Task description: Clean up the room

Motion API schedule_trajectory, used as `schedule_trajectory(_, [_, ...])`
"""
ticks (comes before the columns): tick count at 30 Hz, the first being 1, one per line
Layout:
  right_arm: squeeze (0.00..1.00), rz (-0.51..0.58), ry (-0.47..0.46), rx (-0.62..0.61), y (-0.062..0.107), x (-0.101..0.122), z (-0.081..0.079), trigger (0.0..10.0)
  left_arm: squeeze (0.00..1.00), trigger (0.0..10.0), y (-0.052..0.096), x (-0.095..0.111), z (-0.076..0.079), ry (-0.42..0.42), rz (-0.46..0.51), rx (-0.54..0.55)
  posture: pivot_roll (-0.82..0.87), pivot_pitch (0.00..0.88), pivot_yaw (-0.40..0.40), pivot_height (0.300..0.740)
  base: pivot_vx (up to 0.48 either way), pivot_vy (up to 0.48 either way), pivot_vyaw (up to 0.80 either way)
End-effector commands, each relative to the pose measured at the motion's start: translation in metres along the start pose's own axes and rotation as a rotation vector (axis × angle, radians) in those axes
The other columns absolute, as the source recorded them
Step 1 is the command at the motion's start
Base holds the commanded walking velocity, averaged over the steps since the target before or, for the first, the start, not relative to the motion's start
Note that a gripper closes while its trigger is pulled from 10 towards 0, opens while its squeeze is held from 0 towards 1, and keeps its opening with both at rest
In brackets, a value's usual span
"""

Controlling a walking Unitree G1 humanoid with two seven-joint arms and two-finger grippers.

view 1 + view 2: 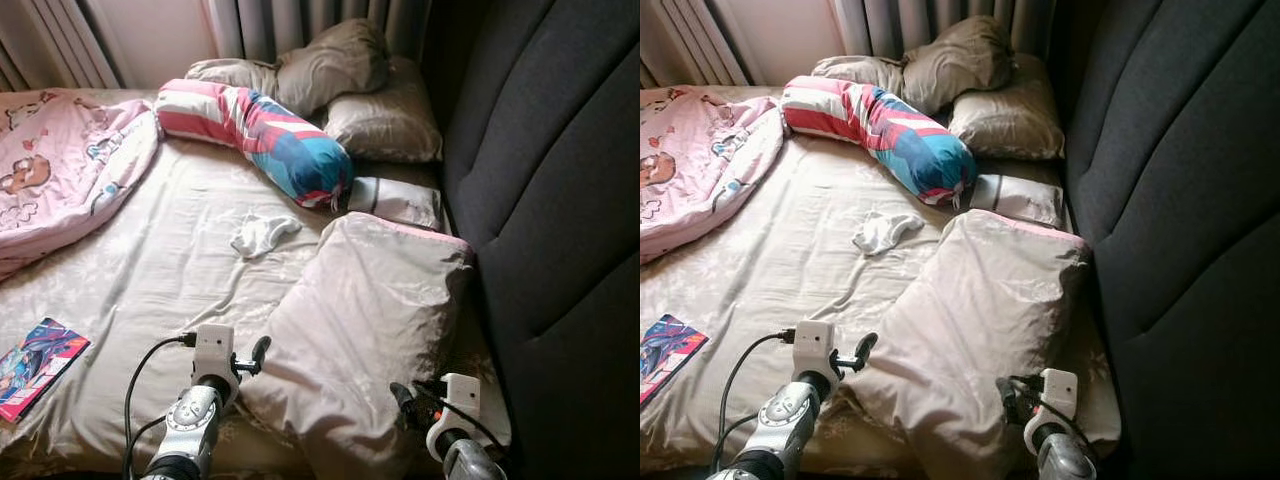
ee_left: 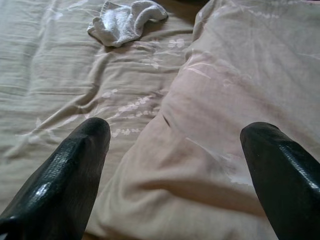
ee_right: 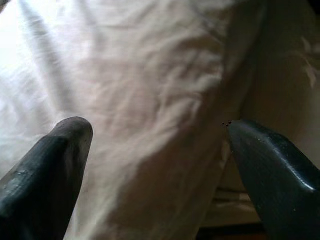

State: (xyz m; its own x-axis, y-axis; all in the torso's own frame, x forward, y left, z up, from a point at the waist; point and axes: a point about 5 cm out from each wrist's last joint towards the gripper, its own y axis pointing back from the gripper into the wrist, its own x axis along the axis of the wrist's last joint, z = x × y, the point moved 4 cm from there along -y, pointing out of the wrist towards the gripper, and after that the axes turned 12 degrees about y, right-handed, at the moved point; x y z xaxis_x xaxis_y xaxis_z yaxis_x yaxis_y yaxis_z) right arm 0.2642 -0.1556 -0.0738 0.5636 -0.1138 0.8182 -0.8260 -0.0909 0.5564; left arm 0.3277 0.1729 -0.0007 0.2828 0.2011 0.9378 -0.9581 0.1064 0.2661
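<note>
A large pale pink pillow point(image 1: 370, 320) lies on the bed's near right corner, against the dark headboard. My left gripper point(image 1: 256, 356) stands open at the pillow's near left edge, one finger on each side of that edge in the left wrist view point(image 2: 180, 175). My right gripper point(image 1: 408, 400) stands open at the pillow's near right corner, with the pillow cloth point(image 3: 150, 125) between its fingers. A small white cloth point(image 1: 262, 233) lies crumpled on the beige sheet point(image 1: 150, 270) to the left of the pillow.
A striped red, white and blue bolster point(image 1: 255, 130) and several beige pillows point(image 1: 380, 120) lie at the bed's far end. A pink blanket point(image 1: 60, 170) is bunched at the far left. A colourful book point(image 1: 35, 365) rests near the left front edge. The padded headboard point(image 1: 560, 200) walls the right side.
</note>
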Motion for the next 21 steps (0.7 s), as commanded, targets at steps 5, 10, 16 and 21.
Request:
schedule_trajectory(5, [0.0,-0.055,-0.047,0.037,-0.003,-0.005,-0.011,10.0,0.0,10.0,0.004,0.002,-0.004,-0.021,0.014,-0.013,0.11,0.195,0.01,0.74,0.0,0.0,0.0])
schedule_trajectory(10, [0.0,-0.065,-0.035,0.03,-0.006,0.0,-0.012,10.0,0.0,10.0,0.001,0.017,-0.001,-0.022,0.075,-0.028,0.14,0.242,0.01,0.74,0.0,0.0,0.0])
schedule_trajectory(16, [0.0,-0.053,-0.02,0.014,-0.01,0.011,-0.007,10.0,0.0,10.0,-0.001,0.039,0.008,-0.022,0.153,-0.071,0.15,0.302,0.008,0.74,0.0,0.0,0.0])
schedule_trajectory(21, [0.0,-0.05,-0.07,0.016,-0.01,0.011,-0.008,10.0,0.0,10.0,0.001,0.067,0.003,-0.035,0.232,-0.072,0.17,0.332,0.012,0.74,0.0,0.0,0.0])
